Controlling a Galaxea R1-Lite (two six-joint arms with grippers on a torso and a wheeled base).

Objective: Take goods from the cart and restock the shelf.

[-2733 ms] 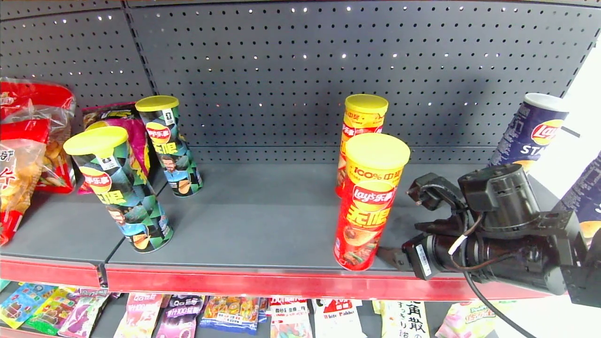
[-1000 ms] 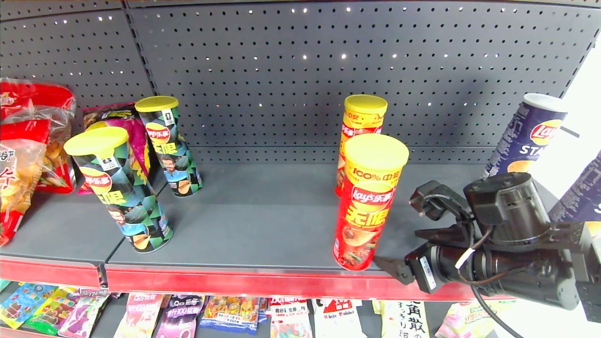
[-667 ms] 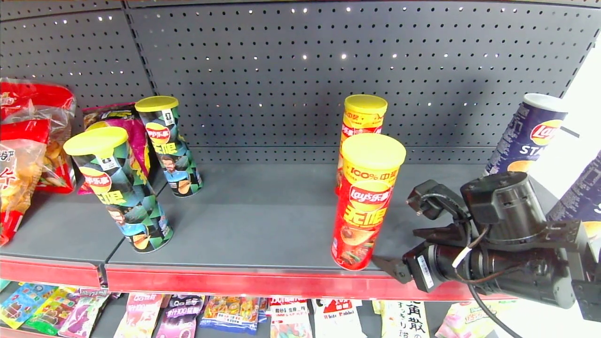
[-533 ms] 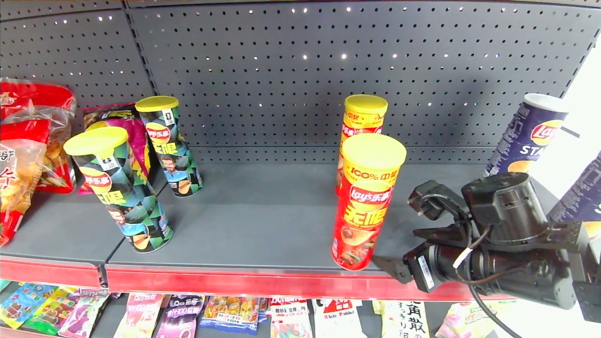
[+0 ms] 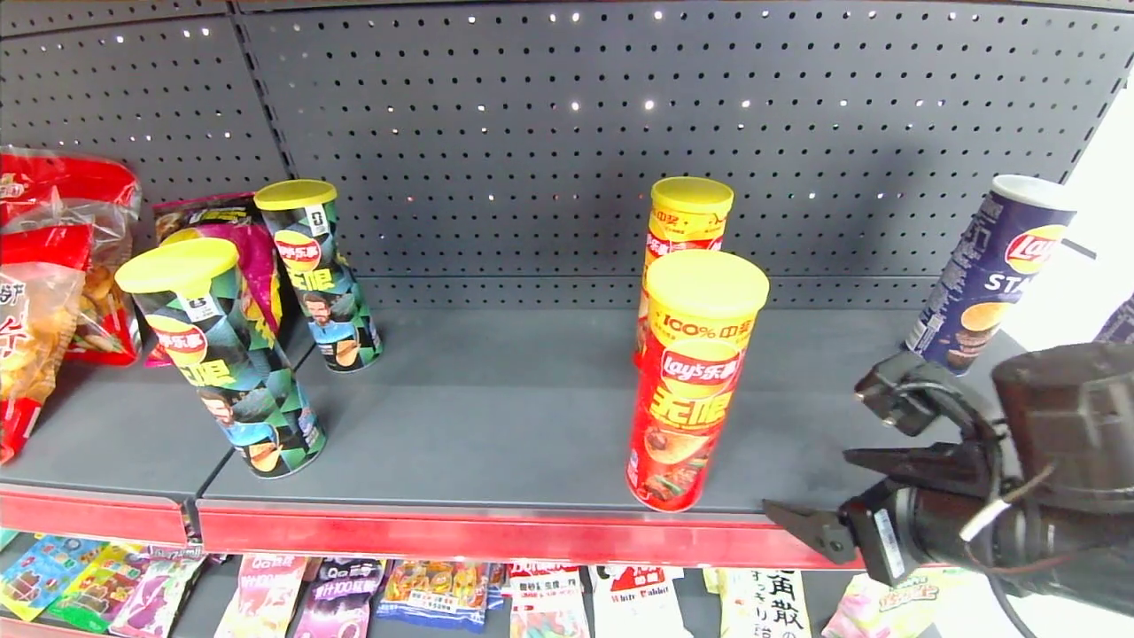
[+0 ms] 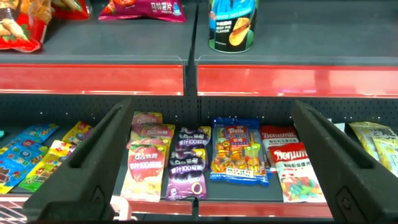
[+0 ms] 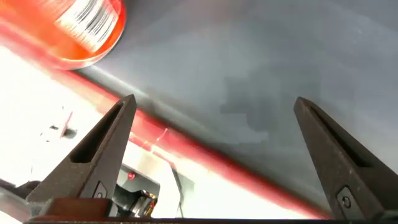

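From the head view, we see the shelf (image 5: 496,416), a grey deck with a red front lip, partly stocked. A red canister (image 5: 695,381) with a yellow lid stands upright at the front edge, and a second red canister (image 5: 684,230) stands right behind it. Two green canisters (image 5: 221,354) are well to the left beside some snack bags (image 5: 53,266), and a blue canister (image 5: 988,270) leans at the far right. The right hand (image 5: 811,483) sits low at the shelf's front edge, just to the right of the front red canister and clear of it. Its fingers are spread and hold nothing.

In the left wrist view, the left hand (image 6: 211,106) is also spread wide and empty. It faces the lower shelf, where candy packets (image 6: 233,149) lie in a row under the red lip (image 6: 298,81).

The right wrist view looks between the right hand's (image 7: 214,102) spread fingers onto bare grey shelf (image 7: 261,56). The base of the red canister (image 7: 84,31) shows off to one side, touching neither finger.

We judge this placement finished, since the canister stands free and upright on its own. Wide gaps remain along the middle of the shelf, so we think more restocking is left. With both hands empty, the next item would have to come from the cart.
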